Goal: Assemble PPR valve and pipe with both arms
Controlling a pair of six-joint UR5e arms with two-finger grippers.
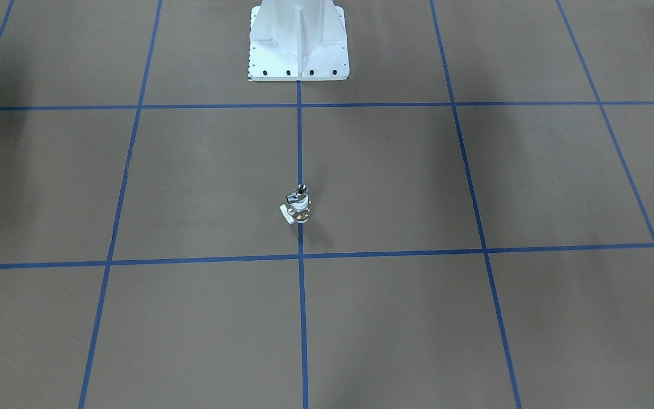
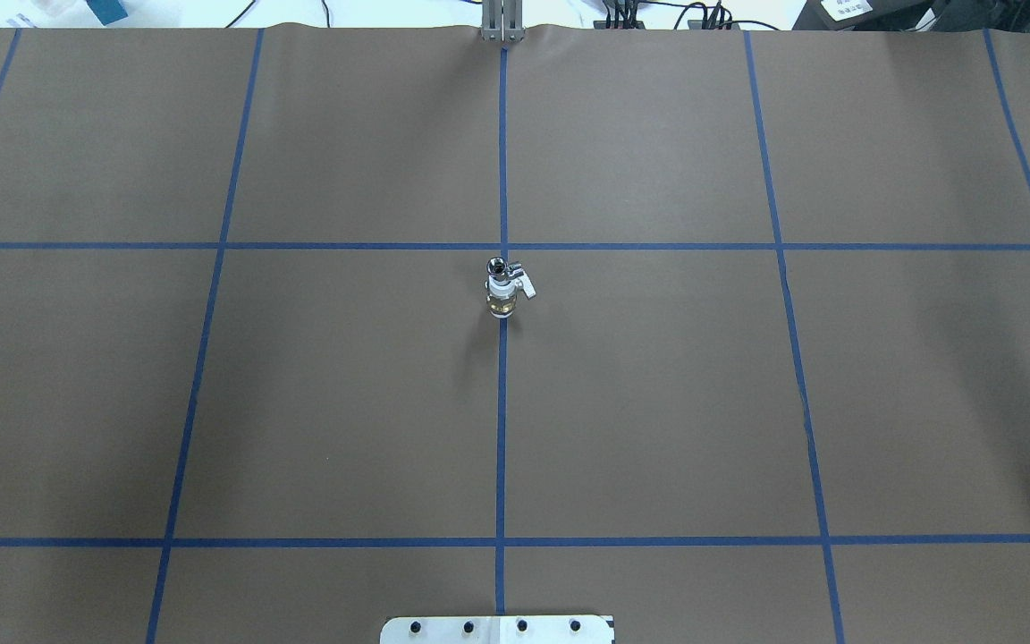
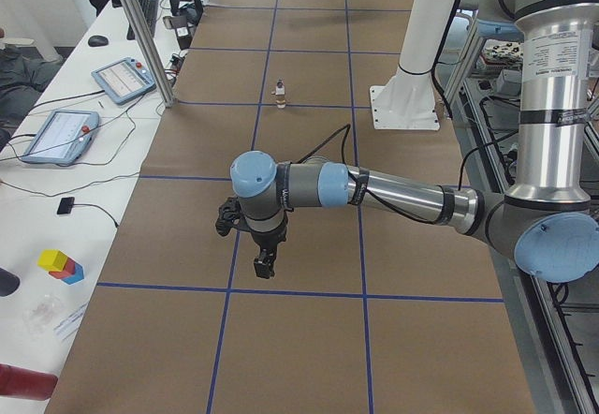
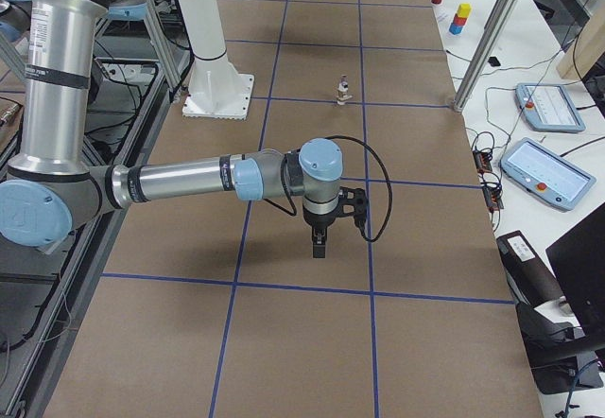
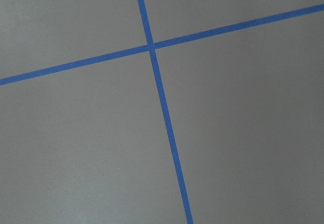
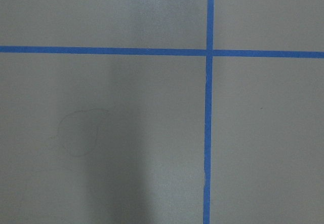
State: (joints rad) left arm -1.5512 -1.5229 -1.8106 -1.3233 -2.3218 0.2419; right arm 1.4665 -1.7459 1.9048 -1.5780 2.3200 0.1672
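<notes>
Left fingers (image 3: 265, 265) and right fingers (image 4: 319, 245) hang over bare worktop (image 2: 300, 402); open or closed, I cannot tell. At the overhead view's centre the pipe (image 2: 499, 266) sits atop the upright PPR valve (image 2: 501, 291). They look already joined, so the next move probably calls only for a seating check.

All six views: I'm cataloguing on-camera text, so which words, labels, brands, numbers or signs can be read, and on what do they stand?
No text can be read in any view.
Too small to read: the near pendant screen and the far pendant screen on the side desk.
Blurred: the white label beyond the table's far edge.
No readable marking: the PPR valve and the pipe.
</notes>
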